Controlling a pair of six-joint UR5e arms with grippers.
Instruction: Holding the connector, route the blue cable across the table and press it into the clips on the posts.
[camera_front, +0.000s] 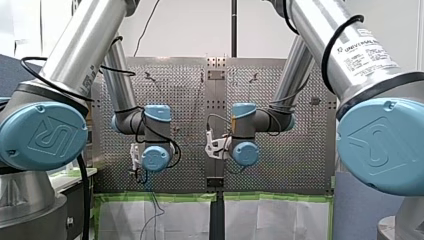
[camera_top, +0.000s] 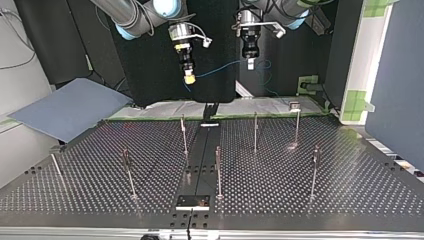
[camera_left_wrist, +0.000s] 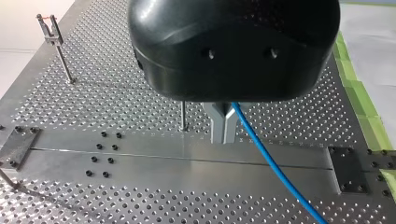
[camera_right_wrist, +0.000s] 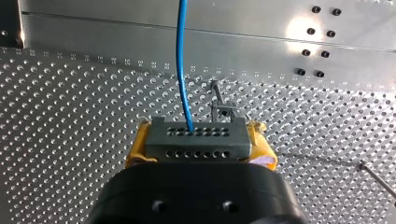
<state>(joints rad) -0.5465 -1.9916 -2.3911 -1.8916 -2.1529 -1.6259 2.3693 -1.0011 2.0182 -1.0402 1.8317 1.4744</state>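
Note:
In the top view both grippers hang high above the perforated table (camera_top: 350, 190). My right gripper (camera_top: 189, 77), at that view's left, has yellow pads. In the right wrist view it (camera_right_wrist: 200, 140) is shut on the grey connector (camera_right_wrist: 205, 150), and the blue cable (camera_right_wrist: 181, 70) leaves the connector's holes straight ahead. The blue cable (camera_top: 220, 69) spans the gap to my left gripper (camera_top: 249, 62). In the left wrist view its metal fingers (camera_left_wrist: 223, 137) are shut on the blue cable (camera_left_wrist: 275, 172), which slants down and away.
Several thin posts with clips stand on the table, among them one post (camera_top: 183, 135), a second (camera_top: 255, 131) and a third (camera_top: 218, 170). A dark centre rail (camera_top: 200, 160) splits the table. A grey panel (camera_top: 70, 107) lies off the far left corner.

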